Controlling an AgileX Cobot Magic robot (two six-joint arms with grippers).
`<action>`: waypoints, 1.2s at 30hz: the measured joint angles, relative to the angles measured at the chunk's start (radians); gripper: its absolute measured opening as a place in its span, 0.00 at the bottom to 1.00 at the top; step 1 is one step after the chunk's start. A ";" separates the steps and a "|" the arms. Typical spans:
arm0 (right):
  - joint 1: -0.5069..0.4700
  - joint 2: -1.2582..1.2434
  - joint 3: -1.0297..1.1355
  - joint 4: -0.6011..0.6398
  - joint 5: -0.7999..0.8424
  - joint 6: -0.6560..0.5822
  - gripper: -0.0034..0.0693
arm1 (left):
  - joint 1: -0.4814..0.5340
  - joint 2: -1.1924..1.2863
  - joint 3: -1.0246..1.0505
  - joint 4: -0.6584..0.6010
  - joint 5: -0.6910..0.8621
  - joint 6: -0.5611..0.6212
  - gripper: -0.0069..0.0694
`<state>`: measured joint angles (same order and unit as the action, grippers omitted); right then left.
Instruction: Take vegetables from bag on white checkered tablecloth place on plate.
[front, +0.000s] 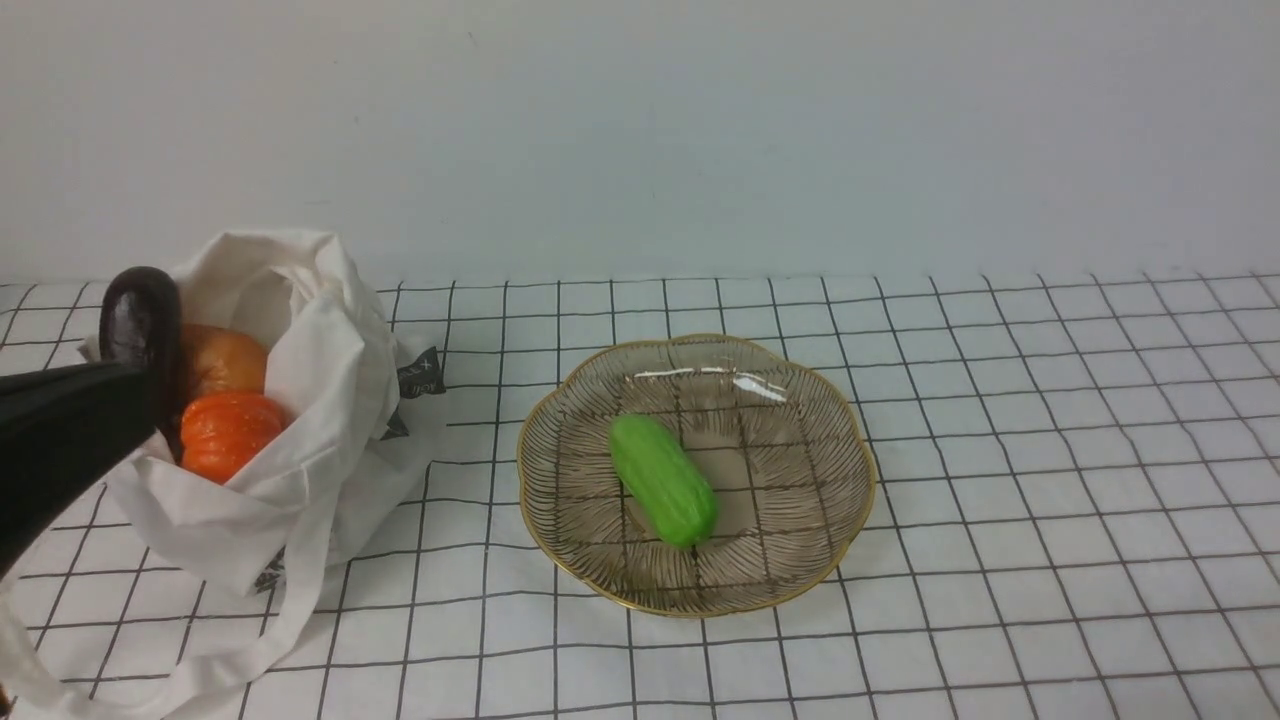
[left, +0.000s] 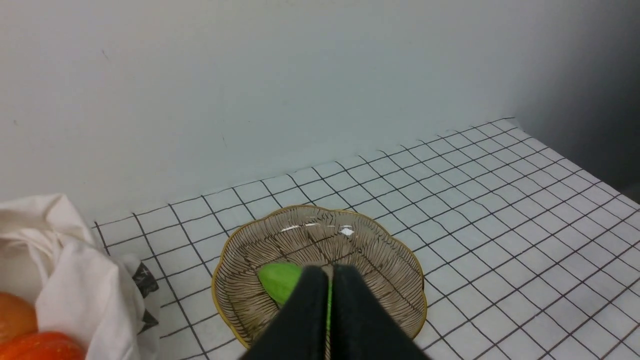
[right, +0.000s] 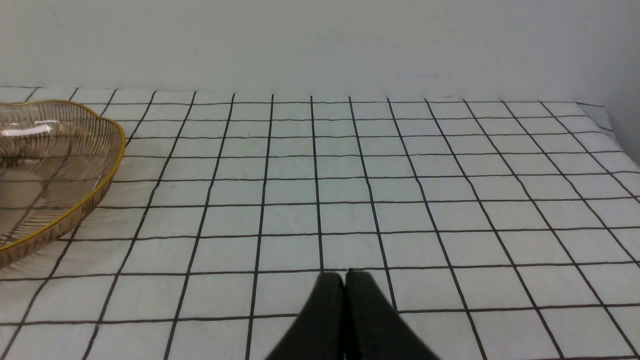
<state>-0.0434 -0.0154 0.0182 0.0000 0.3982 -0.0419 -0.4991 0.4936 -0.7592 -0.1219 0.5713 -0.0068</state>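
Note:
The white cloth bag stands open at the left on the checkered tablecloth. In it are a dark purple eggplant, a yellow-orange round vegetable and an orange ribbed pumpkin. The green cucumber lies in the smoky glass plate at the middle. My left gripper is shut and empty, its tip just in front of the eggplant at the bag's mouth. In the left wrist view the shut gripper points toward the plate and cucumber. My right gripper is shut and empty, low over the cloth.
The bag's long strap trails over the cloth at the front left. A small black label sticks out of the bag toward the plate. A plain wall runs along the back. The cloth's right edge drops off beyond the plate.

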 joint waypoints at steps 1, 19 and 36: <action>0.000 0.000 0.000 0.000 0.000 0.000 0.03 | 0.000 -0.003 0.000 0.004 0.000 0.000 0.08; 0.000 0.000 0.000 0.000 0.000 0.000 0.03 | 0.238 -0.285 0.346 0.094 -0.089 0.026 0.08; 0.000 0.000 0.000 0.000 -0.001 0.000 0.03 | 0.426 -0.504 0.781 0.122 -0.166 0.053 0.08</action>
<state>-0.0434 -0.0154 0.0182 0.0000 0.3973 -0.0419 -0.0734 -0.0107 0.0222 0.0000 0.4048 0.0458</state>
